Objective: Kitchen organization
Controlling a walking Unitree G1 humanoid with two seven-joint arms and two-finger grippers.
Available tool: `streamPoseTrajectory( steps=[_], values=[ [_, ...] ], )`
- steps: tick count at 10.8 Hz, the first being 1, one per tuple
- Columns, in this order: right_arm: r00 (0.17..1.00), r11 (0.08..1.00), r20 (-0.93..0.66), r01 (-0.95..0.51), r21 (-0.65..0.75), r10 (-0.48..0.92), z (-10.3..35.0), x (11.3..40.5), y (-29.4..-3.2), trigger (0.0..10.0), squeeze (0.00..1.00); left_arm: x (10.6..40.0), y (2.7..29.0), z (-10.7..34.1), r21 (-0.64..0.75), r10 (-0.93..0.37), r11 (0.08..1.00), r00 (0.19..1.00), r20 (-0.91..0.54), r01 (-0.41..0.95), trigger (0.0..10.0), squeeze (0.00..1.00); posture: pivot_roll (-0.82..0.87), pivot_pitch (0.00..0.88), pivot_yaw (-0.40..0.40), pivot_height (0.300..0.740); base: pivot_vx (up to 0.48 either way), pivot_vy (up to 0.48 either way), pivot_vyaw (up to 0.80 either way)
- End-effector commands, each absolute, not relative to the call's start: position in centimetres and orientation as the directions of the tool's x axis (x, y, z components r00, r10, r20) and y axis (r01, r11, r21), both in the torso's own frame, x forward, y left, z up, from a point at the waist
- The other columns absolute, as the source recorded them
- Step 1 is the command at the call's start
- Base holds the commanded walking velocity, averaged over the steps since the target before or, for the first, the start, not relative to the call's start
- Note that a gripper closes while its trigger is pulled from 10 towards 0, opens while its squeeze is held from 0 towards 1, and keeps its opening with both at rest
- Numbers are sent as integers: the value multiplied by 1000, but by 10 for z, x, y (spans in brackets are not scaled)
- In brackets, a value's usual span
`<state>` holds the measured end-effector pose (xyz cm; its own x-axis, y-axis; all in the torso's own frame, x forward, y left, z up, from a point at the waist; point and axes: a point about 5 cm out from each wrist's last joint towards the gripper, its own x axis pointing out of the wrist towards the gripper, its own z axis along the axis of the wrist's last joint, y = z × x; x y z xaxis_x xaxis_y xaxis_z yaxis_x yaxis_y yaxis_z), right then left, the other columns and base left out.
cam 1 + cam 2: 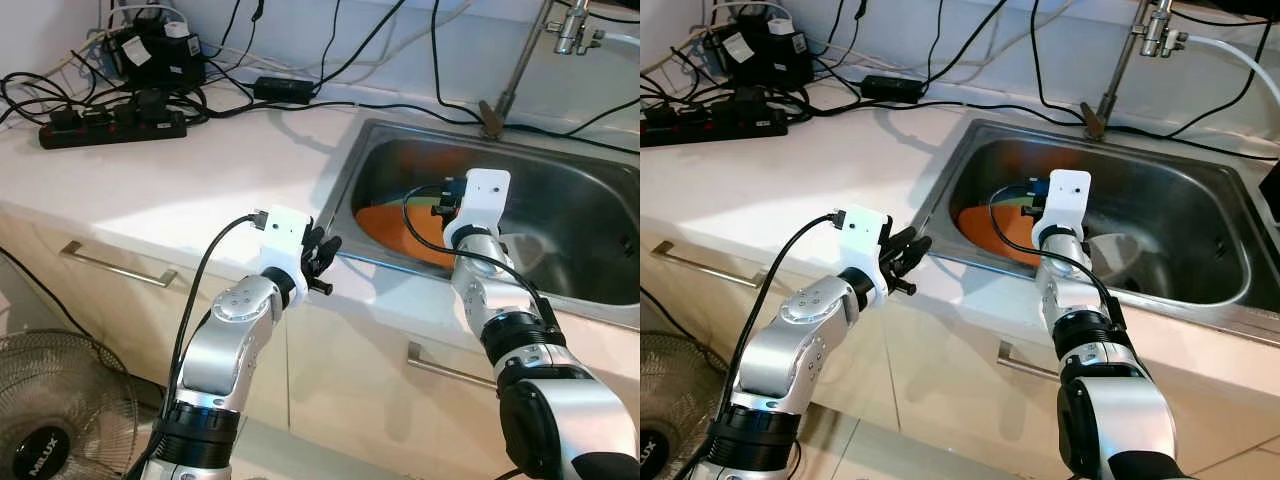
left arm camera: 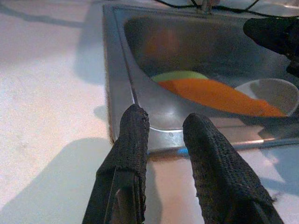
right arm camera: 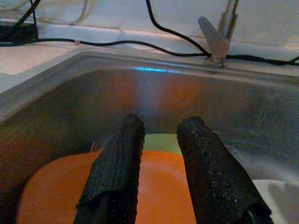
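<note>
- Right wrist view looks forward across the sink, over an orange plate lying on the floor of the steel sink; a pale green dish shows at its far edge, partly under it as far as can be told
- right gripper is held level over the basin, well above the orange plate, its two fingers a narrow gap apart with nothing between them
- a white bowl sits on the sink floor just beside the plate, on the robot's right of it
- left gripper is held over the counter's front edge near the sink's left corner, outside the basin; its fingers stand slightly apart and grip nothing
- a faucet rises from the counter behind the sink
- on the white countertop, well to the left, lie a black power strip, adapters and a tangle of black cables
- below, cabinet fronts with bar handles; a floor fan stands at the lower left
</note>
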<state>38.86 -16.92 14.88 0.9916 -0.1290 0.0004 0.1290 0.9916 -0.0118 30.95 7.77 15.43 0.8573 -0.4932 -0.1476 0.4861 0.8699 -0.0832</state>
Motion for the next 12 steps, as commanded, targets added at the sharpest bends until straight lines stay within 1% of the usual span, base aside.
streamPoseTrajectory(
  steps=[1, 2, 3, 4, 5, 7, 8, 9, 11, 12],
  values=[
    [991, 991, 43, 129, -24, -128, 156, 389, -170, 10000, 0, 311, 76, 155, -73, -494, 869, 858, -141, 489, 10000, 0, 257, 15, -39, 740, 0, 0, 0],
    [990, 996, 111, 86, -12, -84, 163, 388, -162, 10000, 0, 313, 78, 164, -35, -462, 887, 885, -52, 461, 10000, 0, 251, 17, -42, 740, 0, 0, 0],
    [987, 998, 151, 55, -9, -53, 167, 386, -157, 10000, 0, 316, 82, 169, -11, -421, 907, 907, -2, 421, 10000, 0, 247, 17, -42, 740, 0, 0, 0],
    [961, 999, 275, -31, 34, 21, 178, 378, -142, 10000, 0, 322, 96, 181, 48, -308, 951, 945, 111, 304, 10000, 0, 247, 17, -42, 740, 0, 0, 0],
    [932, 996, 358, -77, 49, 55, 183, 368, -133, 10000, 0, 325, 105, 188, 88, -235, 971, 953, 191, 222, 10000, 0, 233, 18, -44, 740, 0, 0, 0],
    [919, 992, 387, -112, 57, 81, 176, 356, -123, 10000, 0, 330, 114, 189, 101, -164, 985, 954, 250, 143, 10000, 0, 228, 18, -43, 740, 0, 0, 0],
    [920, 990, 383, -121, 69, 86, 169, 349, -119, 10000, 0, 332, 115, 180, 182, -161, 976, 952, 260, 115, 10000, 0, 212, 13, -39, 740, 0, 0, 0],
    [924, 989, 371, -132, 68, 98, 163, 344, -115, 10000, 0, 330, 116, 171, 164, -145, 981, 955, 258, 104, 10000, 0, 201, 11, -36, 740, 0, 0, 0],
    [925, 986, 366, -145, 82, 106, 161, 340, -109, 10000, 0, 328, 118, 168, 149, -128, 985, 953, 273, 90, 10000, 0, 202, 10, -37, 740, 0, 0, 0],
    [928, 987, 357, -142, 79, 105, 160, 341, -109, 10000, 0, 328, 118, 169, 151, -123, 985, 950, 286, 83, 10000, 0, 207, 0, -43, 740, 0, -398, 0]
  ],
)
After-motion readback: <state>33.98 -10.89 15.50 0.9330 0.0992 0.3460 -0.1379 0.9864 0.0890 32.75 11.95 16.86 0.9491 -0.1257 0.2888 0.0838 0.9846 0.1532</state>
